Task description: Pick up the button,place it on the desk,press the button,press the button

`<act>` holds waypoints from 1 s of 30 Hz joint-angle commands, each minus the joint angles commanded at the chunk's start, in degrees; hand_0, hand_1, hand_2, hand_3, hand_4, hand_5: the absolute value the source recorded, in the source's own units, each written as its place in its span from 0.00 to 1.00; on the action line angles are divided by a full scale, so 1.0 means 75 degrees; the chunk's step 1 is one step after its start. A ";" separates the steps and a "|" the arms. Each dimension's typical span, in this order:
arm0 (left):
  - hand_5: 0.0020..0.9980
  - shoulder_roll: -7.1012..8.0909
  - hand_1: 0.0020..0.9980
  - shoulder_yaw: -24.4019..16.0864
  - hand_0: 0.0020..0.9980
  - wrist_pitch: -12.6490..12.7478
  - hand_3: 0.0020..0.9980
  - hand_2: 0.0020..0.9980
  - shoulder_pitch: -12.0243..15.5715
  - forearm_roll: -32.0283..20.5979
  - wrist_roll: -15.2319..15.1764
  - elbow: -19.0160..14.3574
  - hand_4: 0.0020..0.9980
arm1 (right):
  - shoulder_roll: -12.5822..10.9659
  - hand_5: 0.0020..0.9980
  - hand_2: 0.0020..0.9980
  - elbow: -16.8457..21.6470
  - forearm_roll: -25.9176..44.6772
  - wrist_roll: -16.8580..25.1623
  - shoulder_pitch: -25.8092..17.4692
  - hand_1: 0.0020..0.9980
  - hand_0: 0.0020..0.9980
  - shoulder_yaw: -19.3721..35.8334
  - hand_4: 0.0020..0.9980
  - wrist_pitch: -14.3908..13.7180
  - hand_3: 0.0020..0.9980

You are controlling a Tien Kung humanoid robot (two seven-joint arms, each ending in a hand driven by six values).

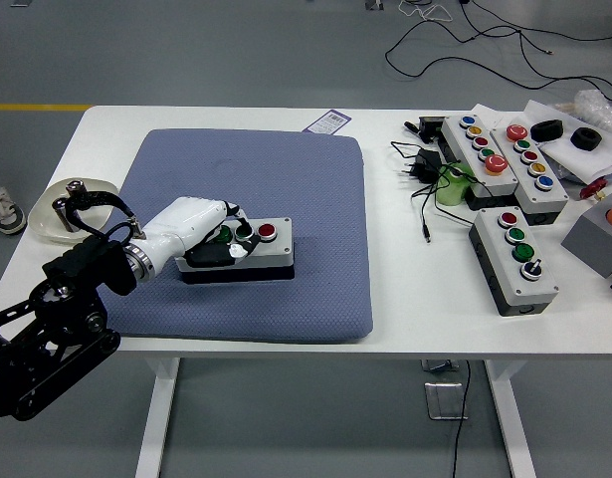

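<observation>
The left hand (208, 231) lies curled over the near end of the button box (248, 249), fingertips seemingly on its buttons, though the view blurs there. The box sits on a blue pad (286, 169) covering the left part of the white table (405, 319); grey floor lies beyond.

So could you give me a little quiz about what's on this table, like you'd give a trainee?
1. True or false: the button box under the left hand lies on the blue mat.
2. Which colour is the uncovered button at that box's right end? A red, B yellow, C blue.
3. Fill in: the three other button boxes sit on the table's ___ side.

Key
1. True. The left hand's fingers rest over the box's buttons.
2. A, red.
3. Right, beside the black cables.
</observation>
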 joint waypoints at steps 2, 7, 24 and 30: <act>0.90 0.0005 0.00 0.0007 0.02 0.0055 0.56 0.00 0.0004 -0.0004 -0.0005 -0.0010 0.63 | -0.0003 0.19 0.69 0.0000 0.0000 0.0002 0.0001 0.65 0.67 -0.0003 0.32 0.0000 0.64; 0.92 -0.0009 0.00 -0.0096 0.02 0.0616 0.56 0.00 0.0012 -0.0039 -0.0070 -0.0172 0.62 | -0.0003 0.19 0.69 0.0000 0.0007 0.0003 0.0009 0.65 0.67 -0.0010 0.32 0.0002 0.64; 0.92 -0.0476 0.00 0.0130 0.02 0.0711 0.58 0.00 -0.0253 -0.0441 -0.0041 -0.0021 0.62 | 0.0000 0.19 0.69 0.0000 0.0050 0.0002 0.0031 0.65 0.67 -0.0053 0.32 0.0003 0.64; 0.93 -0.0537 0.00 0.0287 0.02 0.0615 0.58 0.00 -0.0329 -0.0437 0.0003 0.0045 0.62 | -0.0003 0.19 0.69 0.0000 0.0057 0.0002 0.0033 0.65 0.67 -0.0054 0.32 0.0001 0.64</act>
